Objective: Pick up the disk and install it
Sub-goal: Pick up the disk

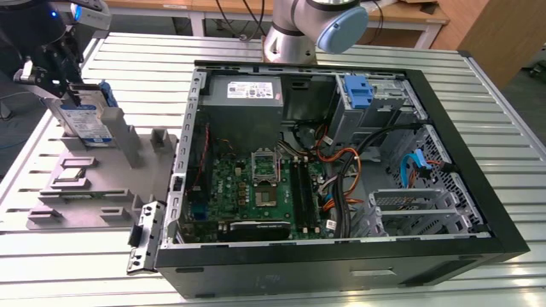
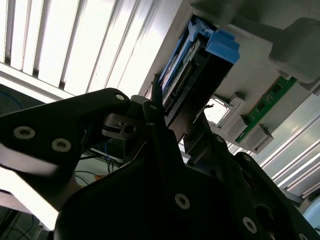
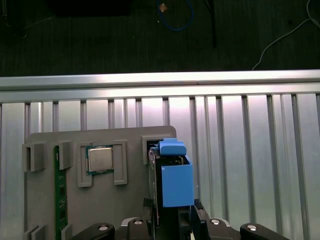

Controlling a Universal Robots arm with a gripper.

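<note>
Fingers narrowed to the disk's thickness, my gripper (image 1: 73,99) stands over the grey tray (image 1: 77,208) at the exterior view's left. It has hold of the disk (image 1: 87,121) by its upper end. In the second wrist view a finger (image 2: 156,100) lies against one face of the disk (image 2: 216,47) and its partner against the other, with no gap that I can make out, so I judge the grasp made.

The disk stands on edge, tilted a little, its labelled face towards the exterior camera and its blue rails along the sides. Its lower end is down among the tray's upright posts. I cannot tell whether it has cleared its slot or sits in it. In the first wrist view the disk (image 3: 176,182) hangs directly above that slot, with a processor (image 3: 100,159) and a memory stick (image 3: 60,200) lying in their own pockets beside it.

So I put the task at its first part: grasp taken, lift at most only begun. Nothing of the installing is done. The open case (image 1: 503,236) lies close beside the tray, towards the exterior view's right. Its blue latch (image 1: 358,93) stands at the far corner with no drive beside it. The whole carry across the slatted table (image 1: 85,281) and the seating of the disk inside are left to do.
</note>
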